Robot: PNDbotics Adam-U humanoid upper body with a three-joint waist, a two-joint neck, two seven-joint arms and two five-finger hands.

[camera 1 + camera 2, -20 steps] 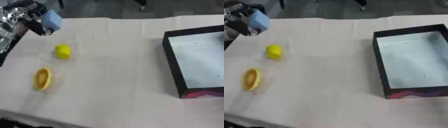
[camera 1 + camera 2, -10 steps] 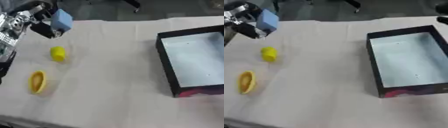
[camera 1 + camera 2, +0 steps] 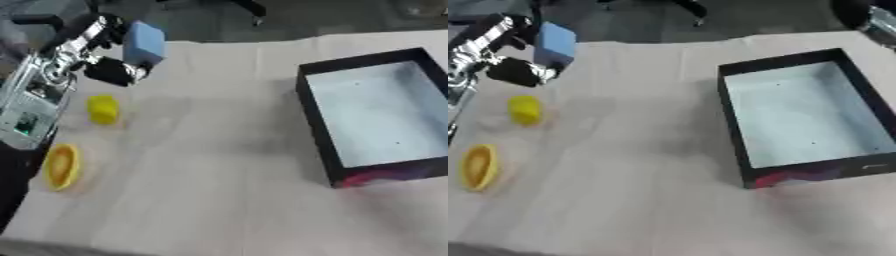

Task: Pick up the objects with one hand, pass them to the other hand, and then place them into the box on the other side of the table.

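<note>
The left hand (image 3: 103, 59) is reaching in from the upper left of the table and is pinching a light blue block (image 3: 143, 42) between its thumb and fingers, carrying it up off the cloth; the block is sitting well to the left of the box (image 3: 320, 120) and a little farther back than the box's far wall. Starting nearest the camera, a flat yellow-orange oval piece (image 3: 61, 166) is lying on the beige tablecloth (image 3: 201, 175), far to the left of the box and about level with its near corner. Beyond it, a small yellow chunk (image 3: 103, 108) is resting on the cloth, also far left of the box, just below the raised hand and apart from it. The black-walled box, with its pale inside, is lying on the right half of the table, and nothing is lying on the cloth between it and the block. At the top right, past the box's far corner, a dark part of the right arm (image 3: 866, 17) is showing; its hand's fingers cannot be made out.
</note>
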